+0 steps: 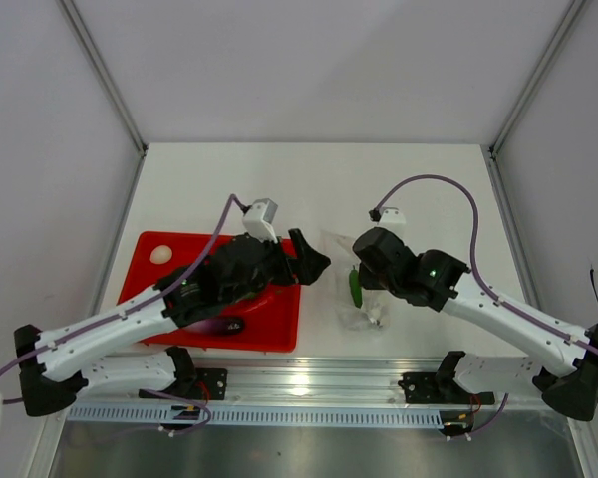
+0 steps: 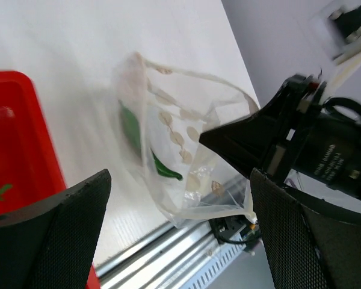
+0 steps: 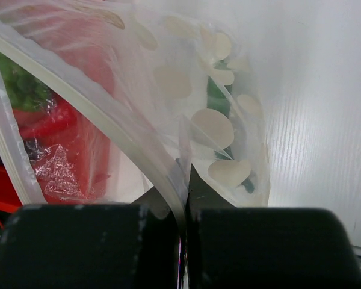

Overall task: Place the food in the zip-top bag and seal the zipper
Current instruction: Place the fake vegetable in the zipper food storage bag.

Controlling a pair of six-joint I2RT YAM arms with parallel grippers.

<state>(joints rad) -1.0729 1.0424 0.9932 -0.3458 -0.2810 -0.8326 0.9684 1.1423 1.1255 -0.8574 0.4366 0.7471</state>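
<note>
Right gripper (image 3: 185,208) is pinching zip-top bag (image 2: 168,120) rim
Bag is sitting right of the red tray (image 1: 149,254) with a long green pepper (image 1: 355,287) inside; left gripper (image 1: 314,261) is hovering beside it, jaws spread, empty.

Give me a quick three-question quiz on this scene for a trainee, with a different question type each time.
1. Fill in: the left gripper is ____, with nothing between its fingers.
2. True or false: the right gripper is shut on an edge of the clear crinkly plastic zip-top bag.
3. Multiple choice: the long green toy pepper is A) between the left gripper's fingers, B) inside the bag, C) between the right gripper's fingers.
Key: 1 open; 2 true; 3 B.
</note>
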